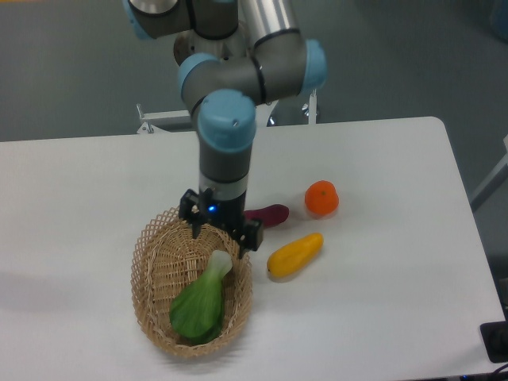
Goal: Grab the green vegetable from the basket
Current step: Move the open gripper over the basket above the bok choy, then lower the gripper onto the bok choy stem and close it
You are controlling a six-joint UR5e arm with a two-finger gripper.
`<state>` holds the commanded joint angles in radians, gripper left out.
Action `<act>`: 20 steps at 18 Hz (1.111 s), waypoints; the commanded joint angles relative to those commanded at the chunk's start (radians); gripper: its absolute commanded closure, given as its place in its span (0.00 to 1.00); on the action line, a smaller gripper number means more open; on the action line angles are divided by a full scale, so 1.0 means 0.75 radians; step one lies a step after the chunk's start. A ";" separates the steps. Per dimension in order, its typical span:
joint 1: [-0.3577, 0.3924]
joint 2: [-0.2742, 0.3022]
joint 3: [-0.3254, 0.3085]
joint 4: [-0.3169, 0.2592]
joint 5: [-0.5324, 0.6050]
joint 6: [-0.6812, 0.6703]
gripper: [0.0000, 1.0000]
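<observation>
Though near, orange point(321, 198) (yellow fruit point(294, 255)) apart.

Your grey-and-blue jointed arm point(238, 79) reaches down from the table's rear edge; its black two-finger gripper point(220, 232) points downward, fingers spread apart, holding nothing.

Green vegetable point(200, 305) in basket point(151, 262)
</observation>
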<state>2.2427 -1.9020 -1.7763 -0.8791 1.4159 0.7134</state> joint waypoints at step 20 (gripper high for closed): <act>-0.006 -0.166 -0.006 0.117 0.115 0.006 0.00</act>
<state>2.2381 -2.0263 -1.7810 -0.7915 1.5018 0.7179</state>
